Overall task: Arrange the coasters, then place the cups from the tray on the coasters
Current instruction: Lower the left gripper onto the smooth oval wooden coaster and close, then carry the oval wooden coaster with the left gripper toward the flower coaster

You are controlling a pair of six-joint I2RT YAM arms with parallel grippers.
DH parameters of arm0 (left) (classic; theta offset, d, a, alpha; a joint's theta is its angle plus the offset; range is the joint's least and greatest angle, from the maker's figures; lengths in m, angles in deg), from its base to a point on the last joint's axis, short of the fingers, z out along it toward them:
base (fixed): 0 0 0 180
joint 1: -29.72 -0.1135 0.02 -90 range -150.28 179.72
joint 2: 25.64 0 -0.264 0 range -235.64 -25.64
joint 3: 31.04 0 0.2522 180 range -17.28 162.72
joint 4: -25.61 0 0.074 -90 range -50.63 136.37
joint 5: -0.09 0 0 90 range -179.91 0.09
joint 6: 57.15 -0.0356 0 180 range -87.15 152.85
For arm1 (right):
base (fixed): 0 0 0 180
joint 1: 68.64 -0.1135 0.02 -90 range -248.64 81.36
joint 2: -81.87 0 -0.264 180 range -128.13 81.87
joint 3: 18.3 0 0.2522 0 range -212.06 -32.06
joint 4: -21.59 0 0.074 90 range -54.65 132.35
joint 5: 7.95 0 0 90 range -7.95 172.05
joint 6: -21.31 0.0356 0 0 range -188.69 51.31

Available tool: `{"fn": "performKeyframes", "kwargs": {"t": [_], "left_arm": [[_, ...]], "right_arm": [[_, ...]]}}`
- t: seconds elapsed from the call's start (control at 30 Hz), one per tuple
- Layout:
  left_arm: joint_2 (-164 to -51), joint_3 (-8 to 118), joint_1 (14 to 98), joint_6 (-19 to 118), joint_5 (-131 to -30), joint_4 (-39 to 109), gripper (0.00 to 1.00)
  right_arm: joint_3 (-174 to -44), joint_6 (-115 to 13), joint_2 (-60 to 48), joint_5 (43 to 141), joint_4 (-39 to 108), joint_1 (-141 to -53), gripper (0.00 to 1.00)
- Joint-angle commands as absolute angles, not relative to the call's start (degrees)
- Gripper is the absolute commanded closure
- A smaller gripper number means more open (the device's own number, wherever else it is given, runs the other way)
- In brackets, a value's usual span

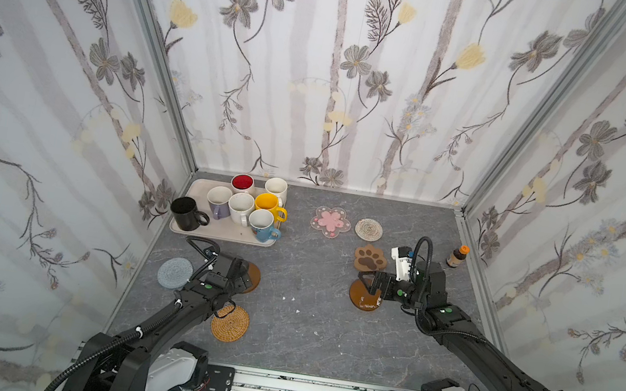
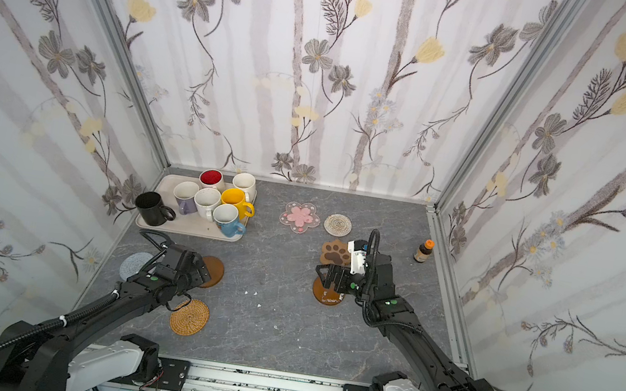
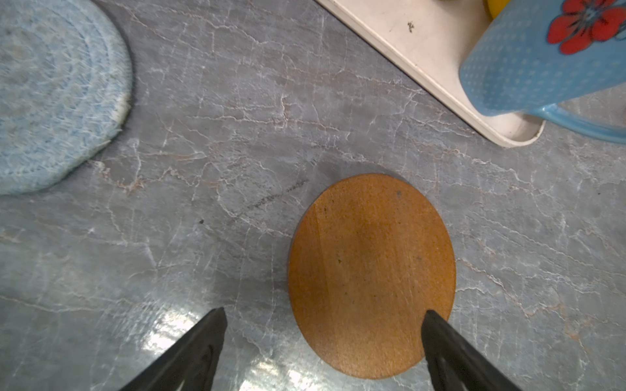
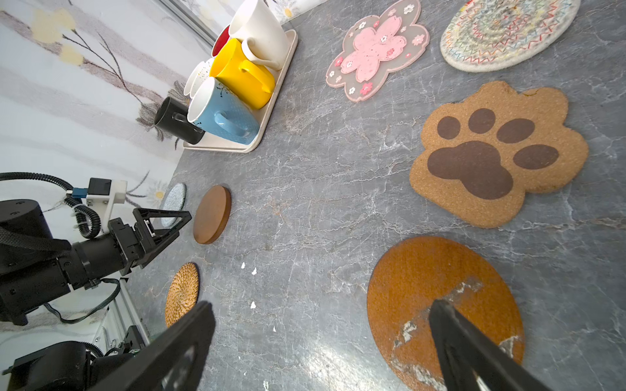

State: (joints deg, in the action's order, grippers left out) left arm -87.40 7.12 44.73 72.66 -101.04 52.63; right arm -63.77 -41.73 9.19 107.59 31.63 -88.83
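Brown wooden disc coaster (image 3: 371, 276) flat on the grey marbled bench (image 3: 237, 135), near the cream rectangular tray (image 3: 423, 44) crowded with ceramic mugs (image 1: 241, 207). Over its edge, left jaws spread wide, gripping nothing. Second brown wooden disc (image 4: 433, 281), white-scuffed, under right jaws, likewise open and empty, beside the brown paw-shaped cork coaster (image 4: 498, 152).

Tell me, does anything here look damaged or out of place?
Yes. The brown disc coaster below the right end effector has white, flaky patches where its surface looks worn off, and small white flecks lie on the grey table nearby.
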Motion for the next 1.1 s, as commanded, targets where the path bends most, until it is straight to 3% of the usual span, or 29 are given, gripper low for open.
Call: {"fn": "performKeyframes", "kwargs": {"t": [0.0,0.8,1.07], "left_arm": [[-87.95,7.35,44.74,73.35,-100.59,50.64,0.08],[-95.4,8.69,44.83,72.71,-98.96,45.33,0.19],[-96.81,9.2,45.29,71.69,-96.99,42.66,0.27]], "right_arm": [[-63.7,-41.18,8.67,108.6,27.93,-88.88,0.0],[-63.55,-41.73,9.28,108.07,28.74,-88.63,0.0],[-63.67,-41.79,9.08,107.63,29.02,-88.66,0.0]]}}
